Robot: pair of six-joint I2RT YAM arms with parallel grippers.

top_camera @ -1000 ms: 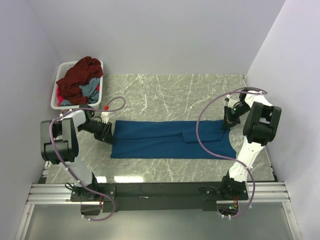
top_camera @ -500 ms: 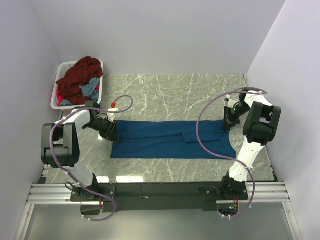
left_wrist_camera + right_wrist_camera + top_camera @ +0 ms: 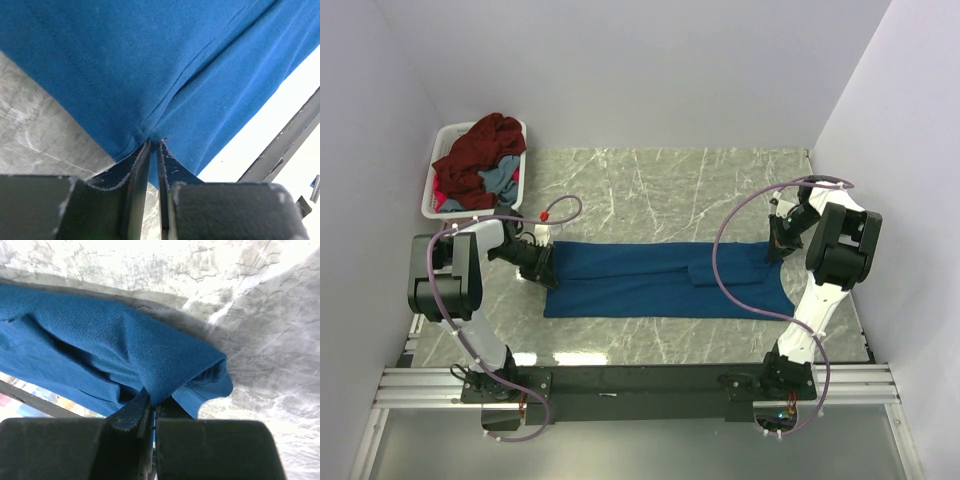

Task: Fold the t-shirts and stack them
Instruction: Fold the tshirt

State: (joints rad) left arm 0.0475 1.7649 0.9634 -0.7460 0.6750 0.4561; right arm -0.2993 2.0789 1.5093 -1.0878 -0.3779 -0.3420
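**Top view.** Blue shirt: lies flat at mid-table, long axis left to right, drawn into a narrow band. The left gripper holds its left end and the right gripper its right end, apparently to keep the band taut for folding. Basket, far left, holds a maroon shirt and others, not yet folded.

**Left wrist view.** Fingers nearly together, pinching the blue hem; creases fan out from the pinch.

**Right wrist view.** Fingers closed on a doubled-over corner of the blue shirt, raised just off the marble.
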